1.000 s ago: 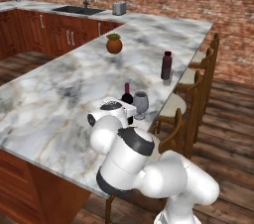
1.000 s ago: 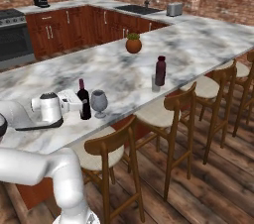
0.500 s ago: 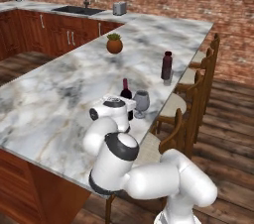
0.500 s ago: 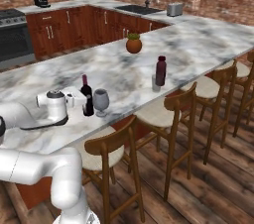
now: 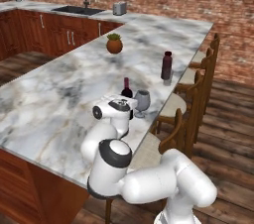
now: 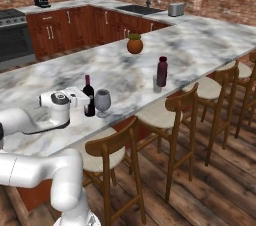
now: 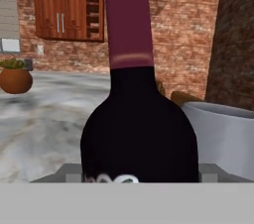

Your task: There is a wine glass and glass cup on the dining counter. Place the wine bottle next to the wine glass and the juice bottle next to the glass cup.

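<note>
Right at the wine bottle [image 6: 89, 95], the gripper [image 6: 85, 101] sits level with its upper body, the hand reaching in horizontally from the arm's side. From the hand view the bottle [image 7: 138, 119] is up close between the tips, but the fingers themselves are hidden there, and in the base views the hand covers them, so I cannot tell whether the jaws are closed on the bottle or merely around it. The bottle stands upright on the dining counter [image 6: 200, 50], near the edge that faces the chairs [image 6: 112, 167]. The wine glass [image 6: 102, 102] stands just beside the bottle, on the side away from the hand; whether they touch I cannot tell. In the left base view the gripper [image 5: 126, 110] hides the bottle's lower half, with the neck [image 5: 126, 83] rising above it and the glass [image 5: 142, 102] to its right.

Farther along the same edge from the wine bottle stands the juice bottle [image 6: 161, 72], upright, with the glass cup [image 6: 156, 84] close at its foot. Beyond that, toward the middle of the counter, sits a potted plant [image 6: 134, 44]. Past the counter, lower cabinets carry a sink [image 6: 138, 9] and a toaster [image 6: 176, 9].
</note>
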